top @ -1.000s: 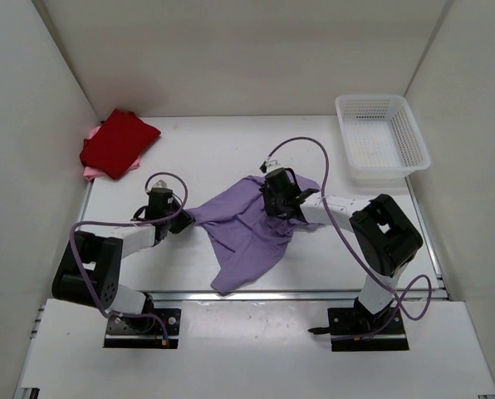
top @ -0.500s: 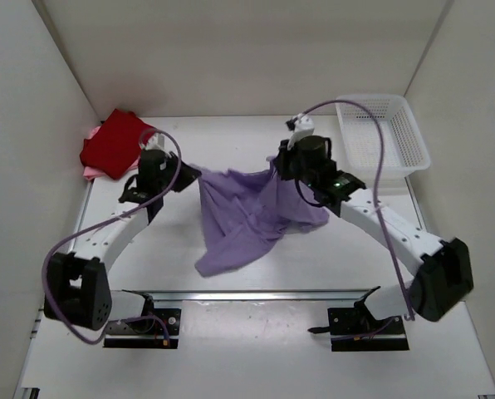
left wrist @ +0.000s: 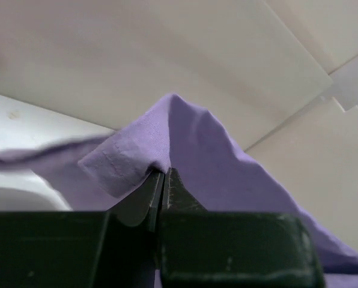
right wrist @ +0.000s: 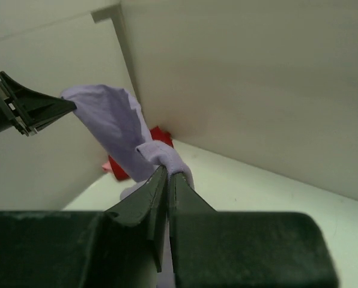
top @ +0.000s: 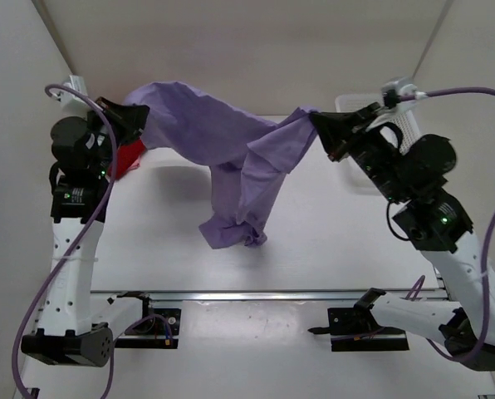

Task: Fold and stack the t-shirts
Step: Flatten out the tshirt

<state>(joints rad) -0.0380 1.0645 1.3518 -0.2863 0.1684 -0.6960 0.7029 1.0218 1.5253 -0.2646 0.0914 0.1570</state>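
Left gripper [top: 136, 118] and right gripper [top: 317, 126], each pinched shut on an edge of the lavender t-shirt [top: 222, 133]. The cloth is stretched crosswise between them, high above the table [top: 355, 241], with slack hung from midspan.

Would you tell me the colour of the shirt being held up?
Plain lavender purple shirt; clearest in the top view.

You have the lavender t-shirt [top: 231, 150] stretched in the air between your left fingers [top: 136, 116] and right fingers [top: 321, 126], both pinched on its cloth; its bunched middle hangs toward the desk [top: 339, 241].
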